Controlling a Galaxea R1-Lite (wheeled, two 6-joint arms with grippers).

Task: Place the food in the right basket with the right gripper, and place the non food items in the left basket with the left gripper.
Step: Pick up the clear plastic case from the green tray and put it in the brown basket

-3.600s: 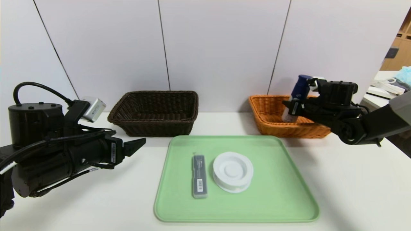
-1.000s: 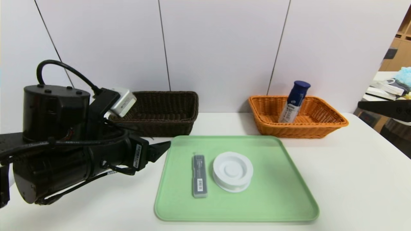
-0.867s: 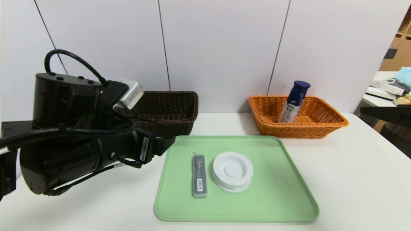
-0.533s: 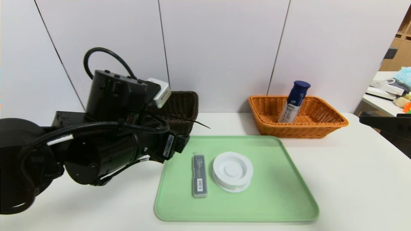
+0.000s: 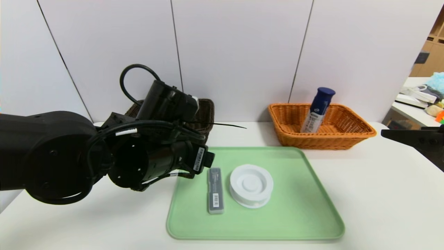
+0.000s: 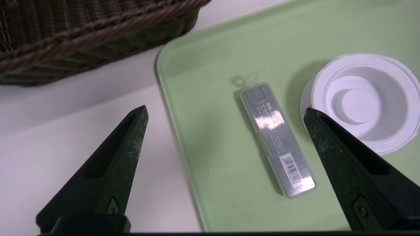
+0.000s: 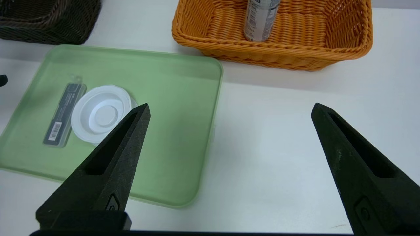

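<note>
**Left claw lining up on the grey case**

White tabletop [image 5: 381, 194], grey panel wall behind. Food half looks done: bottle [image 5: 317, 109] stands leaning in the orange basket [image 5: 347, 133]. Right claw [image 7: 229, 111] spread wide, empty, hovering above the tabletop right of the green tray.

Left claw [image 6: 226, 111] spread wide, empty, hovering above the green tray [image 5: 312, 215] at its near-left part, straddling the grey case [image 6: 277, 137] (no contact yet). White round container [image 6: 364, 101] sits just beside the case, so one finger must drop into that narrow gap. Next: descend, pinch across the case's short width, lift clear of the tray lip, carry back-left to the dark basket [image 6: 65, 36], which is near and has nothing visible in it.
</note>
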